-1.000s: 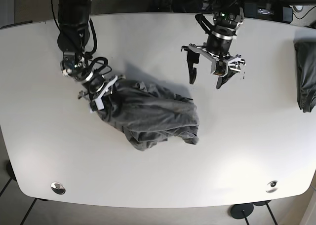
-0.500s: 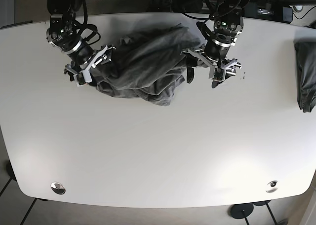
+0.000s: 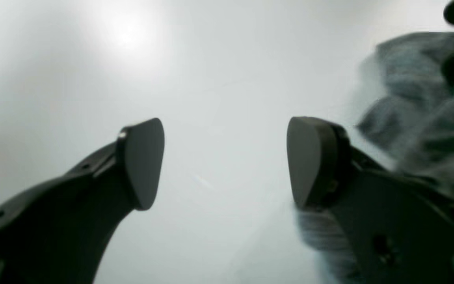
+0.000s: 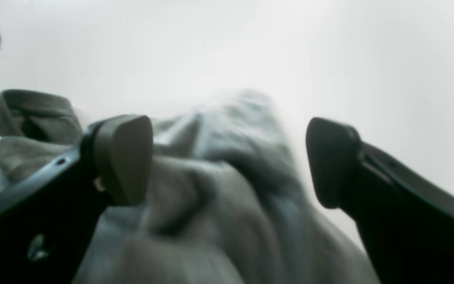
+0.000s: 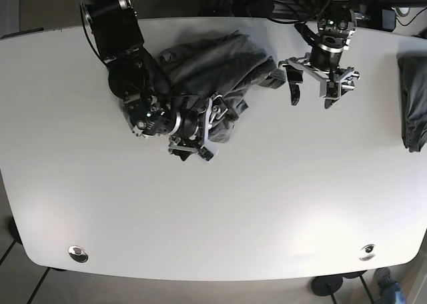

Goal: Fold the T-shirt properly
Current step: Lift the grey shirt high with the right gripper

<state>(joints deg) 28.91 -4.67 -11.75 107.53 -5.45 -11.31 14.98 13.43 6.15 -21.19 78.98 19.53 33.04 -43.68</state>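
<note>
While the grey T-shirt [image 5: 207, 71] lies crumpled in a heap toward the far edge of the white bench [image 5: 220, 211], you have both tools near it. Your right tool [image 5: 200, 132] sits at the near side of the T-shirt with its jaws spread apart, cloth lying between and below them but not pinched. Your left tool [image 5: 319, 91] hangs just beside the T-shirt's other edge, jaws wide apart over bare bench, holding nothing.

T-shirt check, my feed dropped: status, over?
Both hands open: left hand clear, right hand over cloth. T-shirt bunched, unfolded. Dark cloth at table edge, apart.
</note>
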